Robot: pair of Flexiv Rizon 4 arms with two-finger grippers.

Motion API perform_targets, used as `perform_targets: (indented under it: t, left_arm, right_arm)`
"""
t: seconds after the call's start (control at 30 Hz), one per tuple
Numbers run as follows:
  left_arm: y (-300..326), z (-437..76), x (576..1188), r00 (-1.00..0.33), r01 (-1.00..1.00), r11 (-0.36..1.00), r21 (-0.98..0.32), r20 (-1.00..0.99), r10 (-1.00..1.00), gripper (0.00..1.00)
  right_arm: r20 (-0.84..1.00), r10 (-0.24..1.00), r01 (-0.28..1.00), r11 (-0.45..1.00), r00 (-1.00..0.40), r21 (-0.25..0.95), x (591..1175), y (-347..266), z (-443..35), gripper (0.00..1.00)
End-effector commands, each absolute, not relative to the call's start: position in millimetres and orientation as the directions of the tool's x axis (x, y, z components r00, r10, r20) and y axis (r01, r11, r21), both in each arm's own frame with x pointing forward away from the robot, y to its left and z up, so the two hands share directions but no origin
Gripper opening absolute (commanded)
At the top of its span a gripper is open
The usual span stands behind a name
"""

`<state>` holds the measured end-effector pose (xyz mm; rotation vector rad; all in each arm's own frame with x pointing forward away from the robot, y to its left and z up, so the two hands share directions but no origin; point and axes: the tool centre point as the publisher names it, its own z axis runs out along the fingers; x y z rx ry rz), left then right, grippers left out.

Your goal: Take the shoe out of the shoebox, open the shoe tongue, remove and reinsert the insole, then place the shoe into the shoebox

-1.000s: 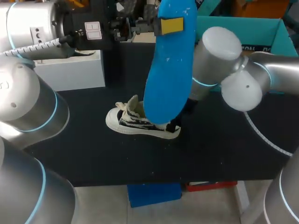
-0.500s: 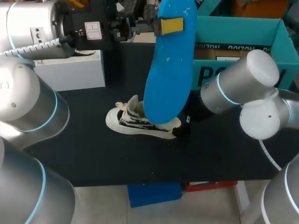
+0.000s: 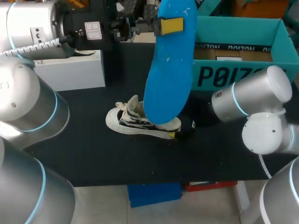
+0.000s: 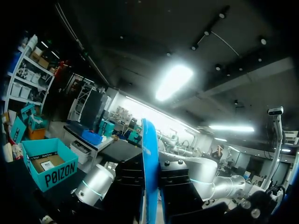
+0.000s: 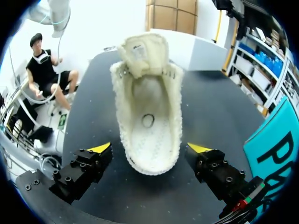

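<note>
Black table fills mid frame. Teal shoebox in the upper right of the frame, open, at the table's back edge. White box in the upper left. Blue insole upright at centre, clamped near its upper end by left gripper, one finger on each side. Its lower end overlaps the shoe in the head view; contact unclear. The shoe stands on its sole at centre frame, out of the shoebox, toe toward the left, tongue folded forward. At the heel, right gripper: fingers wide, heel between the yellow tips, neither touching.
</note>
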<state>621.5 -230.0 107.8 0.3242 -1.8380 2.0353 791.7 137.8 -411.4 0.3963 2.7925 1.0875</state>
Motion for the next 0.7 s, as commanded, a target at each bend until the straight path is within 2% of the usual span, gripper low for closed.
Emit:
perform_targets:
  t: [0.03, 0.33, 0.7]
  left_arm:
    - [-231.1, 107.9, 620.9, -0.902, -0.425, -0.073, -0.902, 0.416, 0.119, 0.0]
    - [-231.1, 107.9, 620.9, -0.902, -0.425, -0.073, -0.902, 0.416, 0.119, 0.0]
    - [-231.1, 107.9, 620.9, -0.902, -0.425, -0.073, -0.902, 0.416, 0.119, 0.0]
  right_arm:
    - [-0.015, 0.283, 0.177, 0.64, -0.959, 0.747, 789.5, 136.9, -417.7, 1.0]
    - [-0.024, 0.277, 0.148, 0.584, -0.961, 0.798, 787.0, 136.3, -423.2, 1.0]
    - [-0.038, 0.243, 0.116, 0.588, -0.969, 0.8, 789.4, 138.3, -418.7, 1.0]
